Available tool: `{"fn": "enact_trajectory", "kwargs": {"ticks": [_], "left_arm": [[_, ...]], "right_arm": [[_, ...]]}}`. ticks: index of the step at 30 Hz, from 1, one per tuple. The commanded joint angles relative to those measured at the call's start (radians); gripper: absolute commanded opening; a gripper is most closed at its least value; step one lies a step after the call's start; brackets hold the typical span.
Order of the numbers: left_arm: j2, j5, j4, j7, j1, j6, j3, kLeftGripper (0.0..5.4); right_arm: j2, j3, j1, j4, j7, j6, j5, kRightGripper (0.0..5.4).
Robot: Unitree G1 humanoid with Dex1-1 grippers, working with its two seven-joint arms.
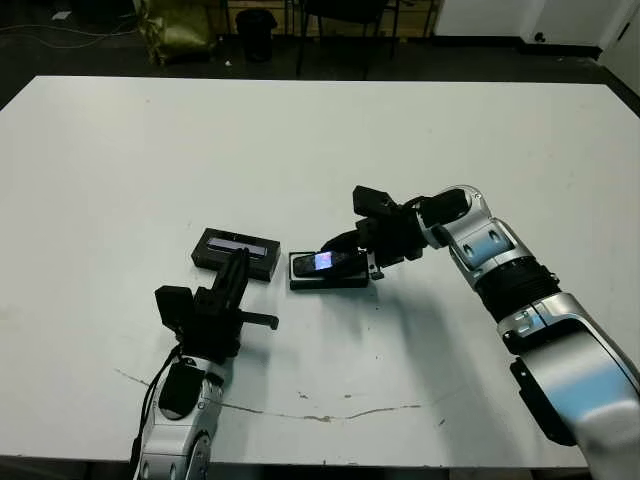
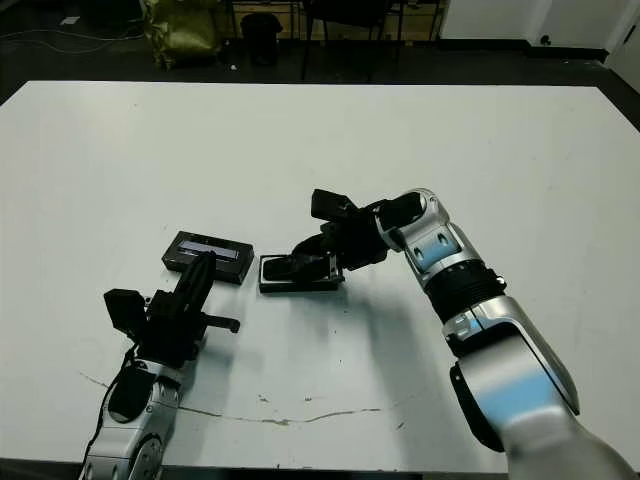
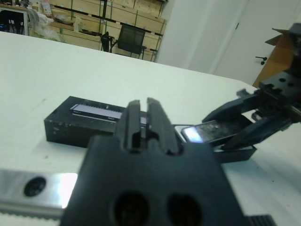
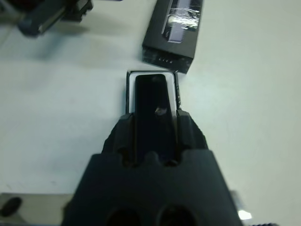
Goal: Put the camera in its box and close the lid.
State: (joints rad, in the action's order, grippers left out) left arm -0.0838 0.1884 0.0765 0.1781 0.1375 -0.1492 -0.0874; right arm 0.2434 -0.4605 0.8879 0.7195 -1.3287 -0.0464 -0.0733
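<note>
One camera (image 1: 325,262) between right claw (image 1: 345,252) fingers, over box (image 1: 328,281)

Box (image 4: 151,74) mostly hidden beneath camera (image 4: 153,109); camera's near end covered by right gripper (image 4: 153,123); lid (image 4: 172,34) cropped at 12 o'clock.

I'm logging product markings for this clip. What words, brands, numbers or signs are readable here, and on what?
None can be read.
The lid: a row of tiny pale marks on its end wall, too small to read; its window strip shows only glare.
The camera: a bluish glossy patch, no text.
The box: no print visible.
</note>
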Motion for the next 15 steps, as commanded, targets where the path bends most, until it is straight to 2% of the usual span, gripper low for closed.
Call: {"fn": "enact_trajectory", "kwargs": {"ticks": [1, 4, 13, 15], "left_arm": [[0.006, 0.002, -0.01, 0.002, 0.016, 0.008, 0.004, 0.0], [0.004, 0.004, -0.007, 0.001, 0.019, 0.009, 0.003, 0.0], [-0.001, 0.009, -0.005, -0.003, 0.019, 0.017, 0.002, 0.0], [0.001, 0.0, 0.001, -0.009, 0.021, 0.021, -0.001, 0.0]], "right_arm": [[-0.02, -0.052, -0.001, 0.042, -0.051, -0.115, -0.039, 1.83], [-0.023, -0.066, 0.024, 0.071, -0.063, -0.163, -0.061, 2.49], [-0.019, -0.049, 0.043, 0.11, -0.096, -0.172, -0.057, 4.46], [-0.017, -0.042, 0.043, 0.111, -0.103, -0.155, -0.053, 4.92]]}}
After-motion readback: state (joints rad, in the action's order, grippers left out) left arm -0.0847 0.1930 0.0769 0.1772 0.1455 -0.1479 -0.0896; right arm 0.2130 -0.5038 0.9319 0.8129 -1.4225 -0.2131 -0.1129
